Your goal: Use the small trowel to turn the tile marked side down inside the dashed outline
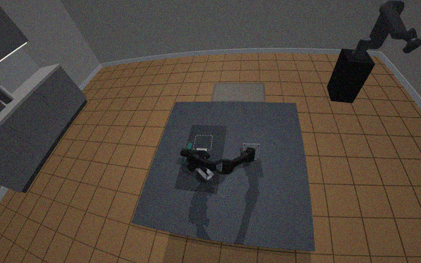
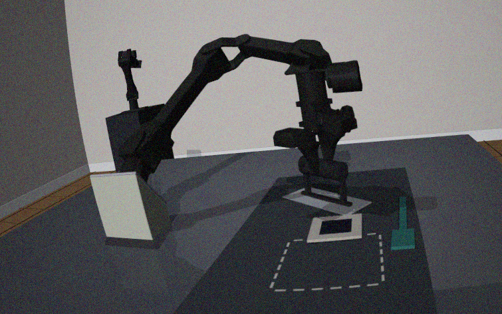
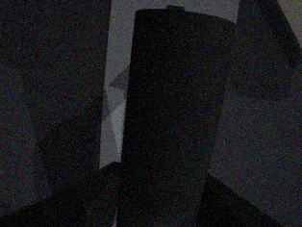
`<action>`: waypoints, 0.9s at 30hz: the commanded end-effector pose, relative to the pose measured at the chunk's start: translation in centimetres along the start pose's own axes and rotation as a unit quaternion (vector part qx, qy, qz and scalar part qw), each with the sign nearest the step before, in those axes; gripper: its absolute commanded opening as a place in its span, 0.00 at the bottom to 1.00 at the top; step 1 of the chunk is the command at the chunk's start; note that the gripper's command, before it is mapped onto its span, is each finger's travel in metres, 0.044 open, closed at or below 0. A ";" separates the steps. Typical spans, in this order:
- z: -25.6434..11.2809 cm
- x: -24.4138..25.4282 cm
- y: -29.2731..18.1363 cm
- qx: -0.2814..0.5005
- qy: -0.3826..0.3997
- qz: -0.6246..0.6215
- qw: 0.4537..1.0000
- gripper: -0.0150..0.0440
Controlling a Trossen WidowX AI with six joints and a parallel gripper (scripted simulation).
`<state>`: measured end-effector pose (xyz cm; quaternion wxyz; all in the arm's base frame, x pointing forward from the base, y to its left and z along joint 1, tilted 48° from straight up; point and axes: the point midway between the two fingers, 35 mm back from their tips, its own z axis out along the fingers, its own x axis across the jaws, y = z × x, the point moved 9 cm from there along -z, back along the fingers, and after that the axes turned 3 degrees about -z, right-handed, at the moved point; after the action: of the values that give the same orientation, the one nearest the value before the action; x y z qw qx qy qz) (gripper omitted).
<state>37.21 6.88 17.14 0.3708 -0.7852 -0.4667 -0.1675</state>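
The trowel has a flat grey blade (image 1: 207, 176) (image 2: 294, 195) and a raised black bar handle (image 2: 336, 168) (image 3: 178, 72). Its blade lies on the dark mat (image 1: 219, 134) (image 2: 245, 273). My gripper (image 2: 320, 163) (image 3: 160, 177) points down and is shut on the handle, one finger on each side. The cream tile (image 1: 201, 149) (image 2: 356, 228) lies flat, its dark square mark facing up. It covers part of the far side of the dashed outline (image 2: 317, 289). The blade's near corner is close to the tile's far edge; I cannot tell whether they touch.
A teal flat-ended tool (image 1: 189, 146) (image 2: 402, 238) lies on the mat to the right of the tile in the exterior view. A box with a pale face (image 2: 122, 206) stands by the arm's base. Another arm (image 1: 385, 29) stands on a black pedestal (image 1: 349, 76) away from the table.
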 end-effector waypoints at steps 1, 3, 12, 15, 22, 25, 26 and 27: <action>0.0 0.0 0.0 0.000 0.000 0.061 0.998 0.47; 0.0 0.0 0.0 0.000 0.000 0.090 0.996 0.47; 0.0 0.0 0.0 0.000 0.000 0.220 0.975 0.47; 0.0 0.0 0.0 0.000 0.000 0.263 0.965 0.47; 0.0 0.0 0.0 0.000 0.000 0.360 0.933 0.47; 0.0 0.0 0.0 0.000 0.000 0.401 0.916 0.47; 0.0 0.0 0.0 0.000 0.000 0.415 0.910 0.47; 0.0 0.0 0.0 0.000 0.000 0.428 0.904 0.47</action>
<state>37.23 6.88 17.15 0.4064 -0.9043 -0.1299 -0.0132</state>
